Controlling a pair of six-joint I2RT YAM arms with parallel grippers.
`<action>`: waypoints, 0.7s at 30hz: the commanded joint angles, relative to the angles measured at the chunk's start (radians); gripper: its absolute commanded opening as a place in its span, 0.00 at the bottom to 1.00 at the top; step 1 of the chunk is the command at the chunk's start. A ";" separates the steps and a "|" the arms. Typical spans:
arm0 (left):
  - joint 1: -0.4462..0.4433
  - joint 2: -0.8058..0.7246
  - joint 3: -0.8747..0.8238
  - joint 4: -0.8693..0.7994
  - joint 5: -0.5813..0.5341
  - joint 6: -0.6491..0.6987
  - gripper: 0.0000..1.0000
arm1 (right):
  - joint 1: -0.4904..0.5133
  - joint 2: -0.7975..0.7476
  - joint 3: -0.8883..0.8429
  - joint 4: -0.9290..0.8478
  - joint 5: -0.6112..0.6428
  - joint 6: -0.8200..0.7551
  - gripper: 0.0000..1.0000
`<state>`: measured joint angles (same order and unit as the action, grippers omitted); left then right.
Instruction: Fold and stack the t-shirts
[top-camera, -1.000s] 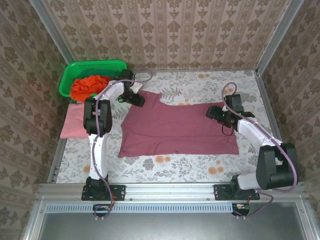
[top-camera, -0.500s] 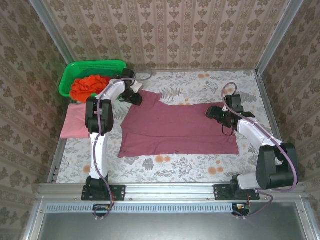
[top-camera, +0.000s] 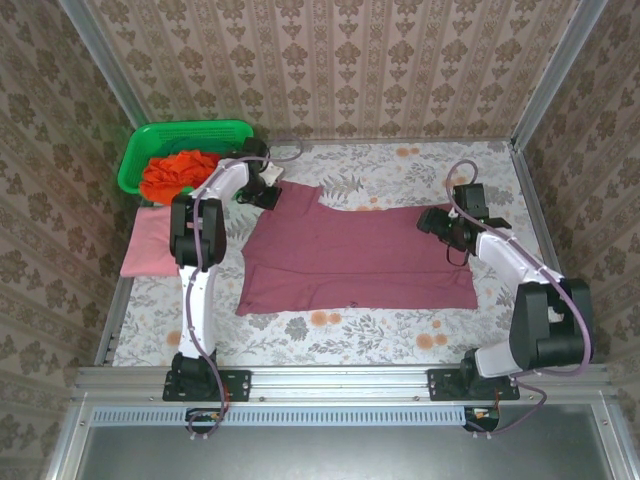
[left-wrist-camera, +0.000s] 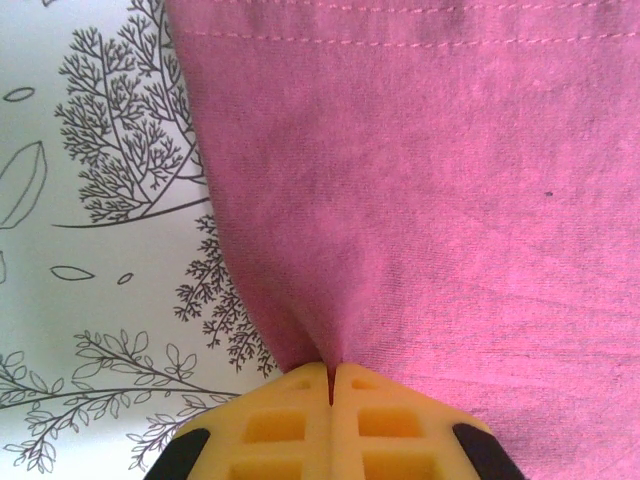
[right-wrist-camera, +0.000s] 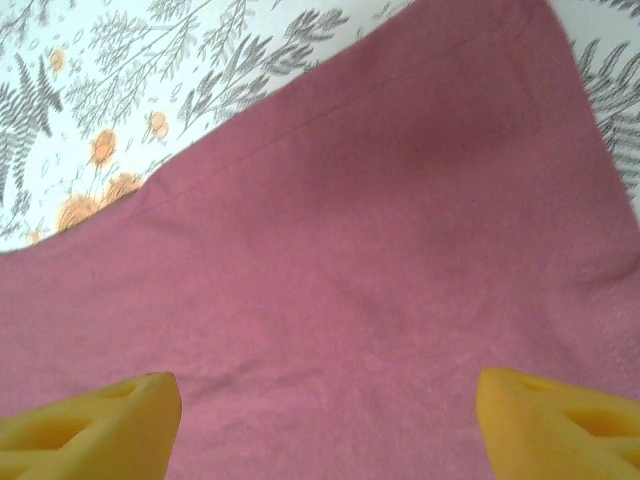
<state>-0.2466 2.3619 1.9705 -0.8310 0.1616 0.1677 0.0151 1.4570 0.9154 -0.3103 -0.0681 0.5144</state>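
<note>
So the big maroon t-shirt is lying spread out flat in the middle of the worktop, which has a pale cover printed with grey ferns and orange flowers. The shirt's cloth looks soft and matte, with a stitched hem along its edge.

The left claw is down at the shirt's far-left corner. From its wrist view, the yellow waffle-patterned fingers are clenched tight, with a little pucker of the maroon fabric pinched between them.

The right claw hangs over the shirt's right end, jaws wide apart with nothing in them, just smooth cloth between the two yellow tips.

Off to the left, a folded light pink t-shirt sits at the worktop's edge. Just behind it, a crumpled orange-red t-shirt heap fills the green plastic basket.
</note>
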 joint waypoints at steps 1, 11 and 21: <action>0.003 -0.032 -0.054 0.010 0.010 -0.016 0.00 | -0.032 0.090 0.096 -0.054 0.088 0.005 0.76; 0.003 -0.061 -0.088 0.046 0.029 -0.028 0.00 | -0.087 0.461 0.440 -0.220 0.262 0.014 0.52; 0.003 -0.069 -0.101 0.058 0.030 -0.029 0.04 | -0.106 0.644 0.659 -0.289 0.268 -0.026 0.49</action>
<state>-0.2466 2.3169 1.8843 -0.7525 0.1753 0.1501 -0.0853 2.0659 1.5047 -0.5362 0.1555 0.5159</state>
